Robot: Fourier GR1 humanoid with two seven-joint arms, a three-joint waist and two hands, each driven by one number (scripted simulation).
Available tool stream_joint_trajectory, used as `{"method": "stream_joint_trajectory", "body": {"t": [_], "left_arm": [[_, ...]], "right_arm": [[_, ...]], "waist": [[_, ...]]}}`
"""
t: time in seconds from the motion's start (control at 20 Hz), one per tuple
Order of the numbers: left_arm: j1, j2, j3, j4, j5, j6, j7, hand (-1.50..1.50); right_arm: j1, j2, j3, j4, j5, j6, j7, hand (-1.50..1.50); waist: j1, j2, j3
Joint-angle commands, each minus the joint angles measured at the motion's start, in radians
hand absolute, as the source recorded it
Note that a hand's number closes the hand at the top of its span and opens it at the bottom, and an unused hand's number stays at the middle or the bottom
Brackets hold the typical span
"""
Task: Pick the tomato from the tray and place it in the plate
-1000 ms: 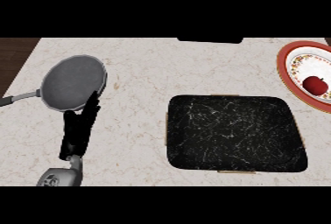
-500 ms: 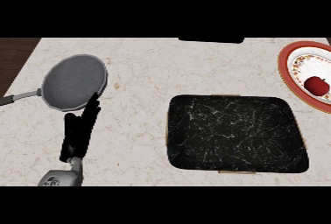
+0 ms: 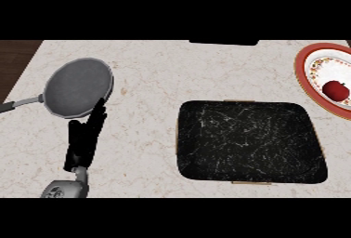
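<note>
Only one robot hand (image 3: pixel 86 137) shows, the left one, at the lower left of the frame; its black fingers are straight and together, holding nothing, with the tips just reaching the lower rim of a grey frying pan (image 3: pixel 77 87) in the upper left. Far from it, at the right edge of the frame, the red tomato (image 3: pixel 336 89) lies in the plate (image 3: pixel 306 74), a white plate with a red rim and a flowered band. Between them, in the lower middle, sits the black tray (image 3: pixel 250 142) with pale scratch marks. The plate is cut off by the right edge, so only its left part shows. The pan's handle runs out of the left edge. A dark flat shape at the top middle is too cropped to identify. The tabletop (image 3: pixel 171 69) is pale speckled stone, and a strip of dark wood shows at the upper left corner
</note>
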Motion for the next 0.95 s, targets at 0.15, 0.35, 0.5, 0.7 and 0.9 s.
{"method": "stream_joint_trajectory", "body": {"t": [0.15, 0.35, 0.5, 0.7, 0.9], "left_arm": [[0.017, -0.013, -0.015, -0.009, -0.006, 0.002, -0.010, 0.00], [-0.013, 0.016, 0.012, -0.024, 0.003, -0.005, 0.026, 0.00], [0.028, -0.005, -0.006, -0.009, -0.006, 0.003, -0.011, 0.00], [0.001, 0.028, 0.025, -0.020, 0.025, -0.029, 0.014, 0.00], [-0.023, 0.003, 0.009, -0.028, 0.010, -0.006, 0.032, 0.00]], "right_arm": [[0.029, -0.028, -0.030, 0.004, -0.025, -0.002, -0.017, -1.50], [0.054, -0.014, -0.053, 0.011, -0.043, -0.057, -0.013, -1.50], [0.047, -0.043, -0.065, 0.011, -0.052, -0.062, 0.016, -1.50], [0.068, -0.053, -0.062, 0.006, -0.045, -0.080, 0.011, -1.50], [0.068, -0.073, -0.059, 0.000, -0.039, -0.094, 0.026, -1.50]], "waist": [[0.004, 0.002, 0.002], [0.003, 0.000, 0.003], [0.005, -0.001, 0.001], [0.014, 0.005, 0.004], [0.016, 0.006, 0.005]]}}
